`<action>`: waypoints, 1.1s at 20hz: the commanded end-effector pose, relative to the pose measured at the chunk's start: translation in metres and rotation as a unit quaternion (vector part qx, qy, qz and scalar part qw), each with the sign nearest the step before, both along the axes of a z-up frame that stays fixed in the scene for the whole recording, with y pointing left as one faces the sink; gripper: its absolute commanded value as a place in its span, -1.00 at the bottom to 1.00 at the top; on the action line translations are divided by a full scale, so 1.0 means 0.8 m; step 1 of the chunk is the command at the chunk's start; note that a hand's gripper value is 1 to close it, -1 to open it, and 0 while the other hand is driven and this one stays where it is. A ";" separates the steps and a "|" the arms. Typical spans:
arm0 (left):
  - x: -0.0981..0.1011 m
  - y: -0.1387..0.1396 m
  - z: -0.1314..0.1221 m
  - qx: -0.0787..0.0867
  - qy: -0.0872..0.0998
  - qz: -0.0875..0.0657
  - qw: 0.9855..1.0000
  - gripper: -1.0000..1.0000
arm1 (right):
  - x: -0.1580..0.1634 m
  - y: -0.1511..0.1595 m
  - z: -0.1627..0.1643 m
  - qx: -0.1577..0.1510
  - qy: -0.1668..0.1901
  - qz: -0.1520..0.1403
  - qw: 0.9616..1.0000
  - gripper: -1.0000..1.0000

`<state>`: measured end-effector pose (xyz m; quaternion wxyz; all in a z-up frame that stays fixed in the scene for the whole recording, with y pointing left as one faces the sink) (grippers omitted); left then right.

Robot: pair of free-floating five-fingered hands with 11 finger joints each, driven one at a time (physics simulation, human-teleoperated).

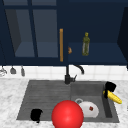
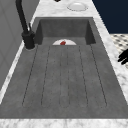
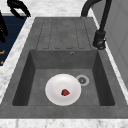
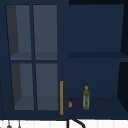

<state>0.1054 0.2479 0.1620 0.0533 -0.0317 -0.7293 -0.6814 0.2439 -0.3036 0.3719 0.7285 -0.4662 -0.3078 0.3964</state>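
My right hand [image 1: 110, 86] hangs over the sink's right rim, fingers closed round the upper end of a yellow banana [image 1: 113, 97] that slants down to the right. My left hand [image 1: 36, 115] floats at the front edge of the drainboard [image 1: 45, 95], holding nothing, its fingers relaxed; it appears as the left hand [image 2: 123, 57] beside the counter's front and as the left hand [image 3: 18, 7] at the far left corner. A white plate [image 3: 63, 89] lies in the basin [image 3: 100, 82] with a small red piece [image 3: 65, 92] on it.
A big red ball [image 1: 67, 115] shows only in the front view, overlapping the sink. The black faucet [image 1: 67, 75] stands behind the sink. In the open wall cabinet stand a green bottle [image 4: 86, 98] and a small orange thing [image 4: 70, 104], beside a door with an orange handle [image 4: 61, 97].
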 end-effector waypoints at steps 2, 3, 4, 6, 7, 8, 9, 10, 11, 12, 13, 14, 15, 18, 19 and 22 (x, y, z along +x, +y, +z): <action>0.000 0.000 0.000 0.000 0.000 0.000 1.000 0.00 | -0.008 -0.029 -0.001 -0.001 -0.001 0.033 0.999 1.00; 0.000 0.000 0.000 0.000 0.000 0.000 1.000 0.00 | -0.009 -0.036 -0.002 0.001 -0.001 0.034 0.999 1.00; 0.000 0.000 0.000 0.000 0.000 0.000 1.000 0.00 | -0.011 -0.042 -0.003 0.003 -0.002 0.035 0.999 1.00; 0.000 0.000 0.000 0.000 0.000 0.000 1.000 0.00 | -0.015 -0.057 -0.005 0.008 -0.002 0.035 0.999 1.00; 0.000 0.000 0.000 0.000 0.000 0.000 1.000 0.00 | -0.017 -0.064 -0.006 0.010 -0.003 0.036 0.999 1.00; 0.000 0.000 0.000 0.000 0.000 0.000 1.000 0.00 | -0.018 -0.072 -0.007 0.012 -0.003 0.036 0.999 1.00; 0.000 0.000 0.000 0.000 0.000 0.000 1.000 0.00 | -0.021 -0.079 -0.008 0.014 -0.003 0.036 0.999 1.00; 0.000 0.000 0.000 0.000 0.000 0.000 1.000 0.00 | -0.024 -0.086 -0.008 0.016 -0.003 0.036 0.999 1.00; 0.000 0.000 0.000 0.000 0.000 0.000 1.000 0.00 | -0.026 -0.094 -0.007 0.016 -0.004 0.035 0.999 1.00; 0.000 0.000 0.000 0.000 0.000 0.000 1.000 0.00 | -0.027 -0.101 -0.007 0.016 -0.004 0.036 0.999 1.00; 0.000 0.000 0.000 0.000 0.000 0.000 1.000 0.00 | -0.029 -0.107 -0.007 0.018 -0.003 0.037 0.999 1.00; 0.000 0.000 0.000 0.000 0.000 0.000 1.000 0.00 | -0.031 -0.114 -0.007 0.018 -0.003 0.038 0.999 1.00; 0.000 0.000 0.000 0.000 0.000 0.000 1.000 0.00 | -0.034 -0.120 -0.006 0.016 -0.003 0.041 0.999 1.00; 0.000 0.000 0.000 0.000 0.000 0.000 1.000 0.00 | -0.037 -0.137 -0.006 0.010 -0.003 0.045 0.999 1.00; 0.000 0.000 0.000 0.000 0.000 0.000 1.000 0.00 | -0.037 -0.142 -0.007 0.010 -0.003 0.048 0.999 1.00; 0.000 0.000 0.000 0.000 0.000 0.000 1.000 0.00 | -0.039 -0.159 -0.007 0.010 -0.003 0.049 0.999 1.00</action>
